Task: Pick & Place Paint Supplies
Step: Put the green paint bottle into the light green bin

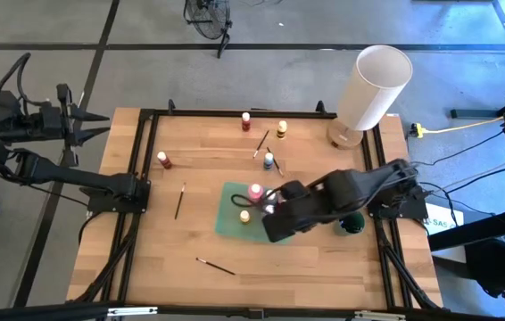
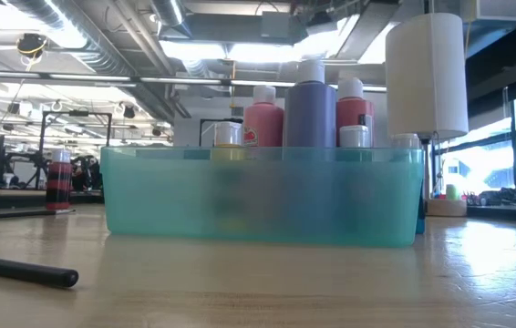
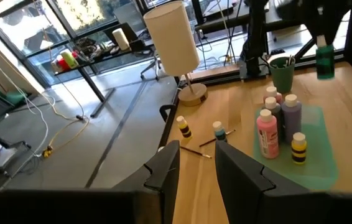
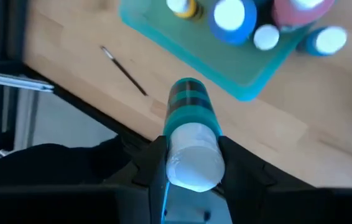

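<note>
A teal tray (image 1: pixel 233 223) lies mid-table and holds several small paint bottles: pink (image 3: pixel 267 134), purple (image 3: pixel 291 118) and yellow-striped (image 3: pixel 298 148). My right gripper (image 4: pixel 191 157) hangs above the tray's near side, shut on a green bottle (image 4: pixel 188 115) with a white cap. Loose bottles stand upright on the wood: red (image 1: pixel 246 120), yellow (image 1: pixel 282 129), blue (image 1: pixel 269 161) and another red (image 1: pixel 163 160). Thin dark brushes (image 1: pixel 179 201) (image 1: pixel 215 266) lie flat. My left gripper (image 1: pixel 85 125) waits open off the table's far left corner. My right gripper pinches the green bottle at its white cap and shoulder (image 4: pixel 191 146) between the two fingers (image 4: pixel 151 163). The fingers come from above, slanting down. The bottle hangs below them (image 3: pixel 325 62), bottom down, lifted clear of tray and table.
A tall white cylinder (image 1: pixel 373 85) stands on a wooden foot at the far right corner. A green cup (image 1: pixel 351 223) sits by the right arm's base. A third brush (image 1: pixel 261 143) lies among the far bottles. A black frame rims the table.
</note>
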`<control>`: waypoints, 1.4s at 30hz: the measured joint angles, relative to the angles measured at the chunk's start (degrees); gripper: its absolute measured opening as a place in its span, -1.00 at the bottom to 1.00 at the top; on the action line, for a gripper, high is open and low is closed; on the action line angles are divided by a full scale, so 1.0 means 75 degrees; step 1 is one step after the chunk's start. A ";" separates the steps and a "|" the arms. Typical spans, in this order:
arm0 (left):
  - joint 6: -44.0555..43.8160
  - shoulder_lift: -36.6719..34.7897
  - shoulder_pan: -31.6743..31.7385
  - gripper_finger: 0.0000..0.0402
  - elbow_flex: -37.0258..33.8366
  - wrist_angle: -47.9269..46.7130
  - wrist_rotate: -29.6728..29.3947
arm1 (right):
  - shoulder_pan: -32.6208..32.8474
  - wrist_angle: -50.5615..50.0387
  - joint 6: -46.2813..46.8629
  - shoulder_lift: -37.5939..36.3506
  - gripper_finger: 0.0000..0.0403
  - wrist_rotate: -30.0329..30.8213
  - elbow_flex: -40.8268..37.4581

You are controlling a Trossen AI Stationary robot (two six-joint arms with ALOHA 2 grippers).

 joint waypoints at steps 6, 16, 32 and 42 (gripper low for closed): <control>-0.0470 0.0000 0.0003 -0.51 0.0000 -0.0003 0.0000 | -0.0200 0.0000 0.0125 0.0683 -0.40 -0.0800 -0.0003; -0.1058 0.0000 0.0003 -0.51 0.0000 -0.0152 0.0000 | -0.0341 0.0008 -0.0932 0.1223 -0.40 -0.0688 -0.0161; -0.1702 0.0000 0.0000 -0.51 0.0000 -0.0146 0.0000 | -0.0798 0.0000 -0.2436 0.1202 -0.40 -0.1219 -0.1705; -0.1985 0.0000 0.0003 -0.51 0.0000 -0.0147 0.0003 | -0.1019 0.0015 -0.2692 0.1208 -0.40 -0.1221 -0.2081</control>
